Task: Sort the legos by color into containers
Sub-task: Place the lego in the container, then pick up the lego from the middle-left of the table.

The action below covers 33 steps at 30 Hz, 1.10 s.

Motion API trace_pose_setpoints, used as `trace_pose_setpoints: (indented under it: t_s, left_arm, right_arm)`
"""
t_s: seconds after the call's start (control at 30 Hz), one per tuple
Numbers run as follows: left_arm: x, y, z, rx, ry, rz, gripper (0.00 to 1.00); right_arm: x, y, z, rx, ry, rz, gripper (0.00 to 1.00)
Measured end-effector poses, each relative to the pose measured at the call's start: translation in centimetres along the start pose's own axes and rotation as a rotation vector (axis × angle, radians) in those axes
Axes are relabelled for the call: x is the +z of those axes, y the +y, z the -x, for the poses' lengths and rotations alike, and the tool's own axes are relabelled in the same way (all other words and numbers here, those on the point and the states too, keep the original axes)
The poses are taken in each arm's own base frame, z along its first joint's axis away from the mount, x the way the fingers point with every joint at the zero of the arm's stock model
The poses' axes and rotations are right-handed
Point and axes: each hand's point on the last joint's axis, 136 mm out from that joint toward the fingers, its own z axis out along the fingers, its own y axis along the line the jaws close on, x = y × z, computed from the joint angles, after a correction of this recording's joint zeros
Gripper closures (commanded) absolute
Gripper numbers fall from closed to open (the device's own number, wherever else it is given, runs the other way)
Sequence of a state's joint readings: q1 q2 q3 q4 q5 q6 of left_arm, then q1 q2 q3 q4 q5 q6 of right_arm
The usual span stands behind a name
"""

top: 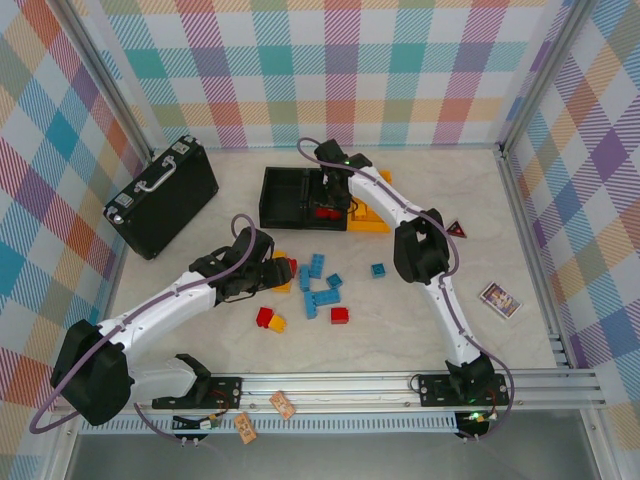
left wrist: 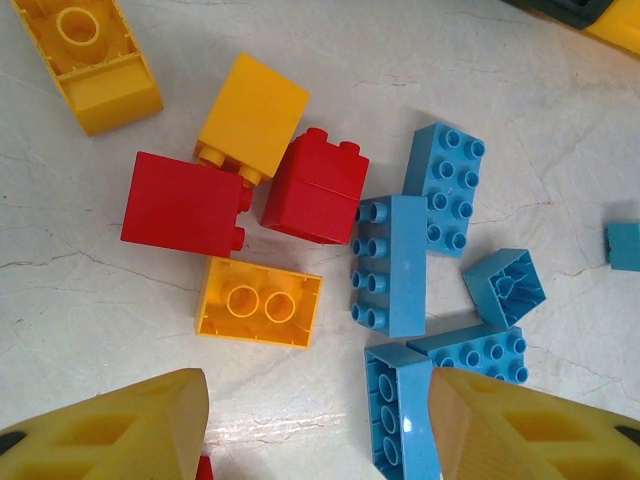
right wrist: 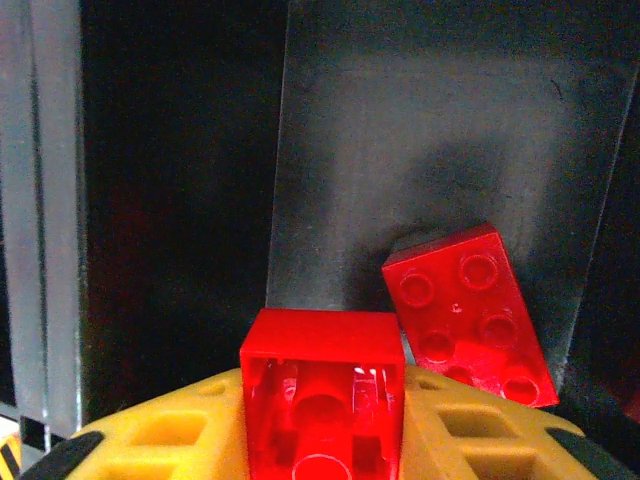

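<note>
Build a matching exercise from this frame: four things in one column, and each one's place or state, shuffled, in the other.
1. left jaws
2. right jaws
3. briefcase
4. picture card

A. shut on a red brick over a black bin
B. table's right side
C. open above loose bricks
D. table's far left

Pairs: 1-C, 2-A, 3-D, 4-B.

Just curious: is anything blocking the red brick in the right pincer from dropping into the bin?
Nothing visible. The right pincer holds the red brick over the black bin; a second red brick lies aside.
</note>
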<state>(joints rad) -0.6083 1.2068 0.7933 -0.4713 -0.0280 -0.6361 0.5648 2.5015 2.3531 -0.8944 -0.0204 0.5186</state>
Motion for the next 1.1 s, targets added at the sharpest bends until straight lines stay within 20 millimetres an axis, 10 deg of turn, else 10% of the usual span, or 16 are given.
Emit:
trace_pose_setpoints:
  t_s: [0.37,0.67,1.1]
  left_arm:
    - [0.0,0.3,0.2,-0.004,-0.011,0.015,0.4]
    - [-0.4,1.4,-0.8,-0.009,0.024,0.059,0.39]
    - [-1.0,3.8,-4.2,-0.056,0.143,0.131,0.35]
  right_arm:
    - [-1.1,0.5,-0.3,-0.02,-0.007,0.008,0.53]
    - [-10.0,2.7,-2.8,-0.1,-0.092,0.085,0.49]
    - [-13.1,-0.2,-14.3,-0.169,0.007,0.163,0.43]
